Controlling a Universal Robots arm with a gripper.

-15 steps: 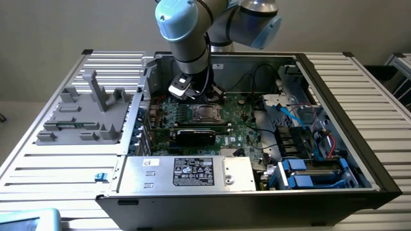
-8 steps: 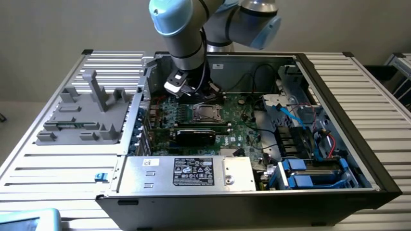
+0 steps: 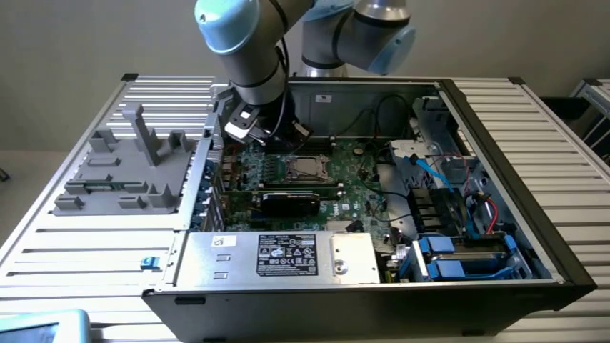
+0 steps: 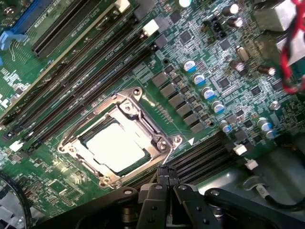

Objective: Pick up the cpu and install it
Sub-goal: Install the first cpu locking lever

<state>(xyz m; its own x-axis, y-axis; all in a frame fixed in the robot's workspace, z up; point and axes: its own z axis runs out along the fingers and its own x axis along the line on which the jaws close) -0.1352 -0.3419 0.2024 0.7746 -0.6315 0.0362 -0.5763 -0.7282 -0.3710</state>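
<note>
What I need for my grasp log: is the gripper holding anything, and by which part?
Nothing is held. The gripper is shut and empty; the cpu lies in its socket, clear of the gripper.

A plain grey wall (image 3: pixel 86 36) stands behind a bench (image 3: pixel 543 136) of pale, ribbed metal slats, lit evenly and softly. Pale beige floor (image 3: pixel 21 163) shows at the exterior view's left edge, and a second slatted surface (image 3: pixel 598 100) at its right.

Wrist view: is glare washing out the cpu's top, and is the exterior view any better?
Wrist view: yes, the cpu top glares near-white and looks washed out. Exterior view: it reads dull grey without glare, though the case interior under the arm lies in shade.
</note>
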